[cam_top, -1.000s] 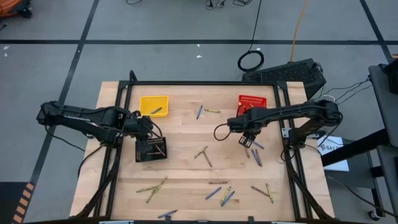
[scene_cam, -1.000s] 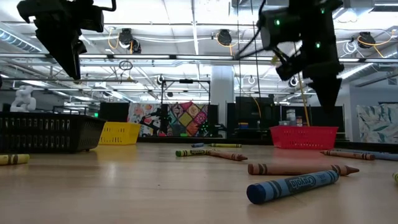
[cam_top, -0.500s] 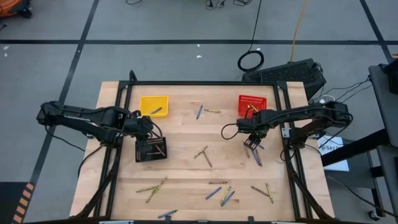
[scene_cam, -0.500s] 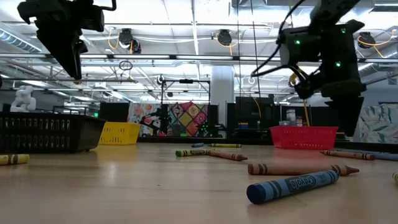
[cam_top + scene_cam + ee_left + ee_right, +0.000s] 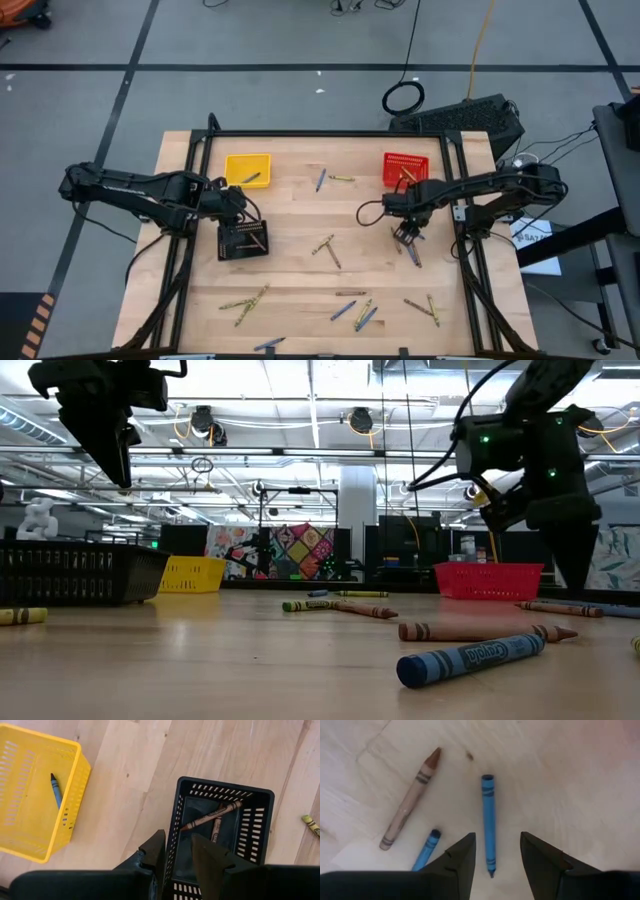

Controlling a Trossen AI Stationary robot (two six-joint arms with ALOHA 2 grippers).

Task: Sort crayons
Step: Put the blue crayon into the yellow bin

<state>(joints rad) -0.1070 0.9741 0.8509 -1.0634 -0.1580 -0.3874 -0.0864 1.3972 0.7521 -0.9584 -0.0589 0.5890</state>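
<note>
- Since a second ago my right gripper (image 5: 407, 236) has swung away from the red basket (image 5: 405, 166) and come lower, so that it now hangs over the loose crayons near the table's right side.
- My fingers (image 5: 462, 855) stand apart and empty, with a blue crayon (image 5: 488, 824) lying lengthwise in the gap between them; I judge this lines me up to pick it next.
- Just beside it lie a tan crayon (image 5: 410, 800) and a second, shorter-looking blue crayon (image 5: 426, 850), close enough that a careless close might nudge them.
- My left gripper (image 5: 177, 852) has not moved: it waits over the rim of the black basket (image 5: 262, 827), fingers parted, holding nothing.
- Brown crayons (image 5: 212, 816) already lie in that black basket, and one blue crayon sits in the yellow basket (image 5: 75, 790), so sorting is under way, with many sticks left scattered on the table (image 5: 300, 225).
- Baskets are stiff plastic mesh; crayons are thin paper-wrapped wax cylinders, likely to roll on the smooth pale wood, though I cannot tell how slippery it is.
</note>
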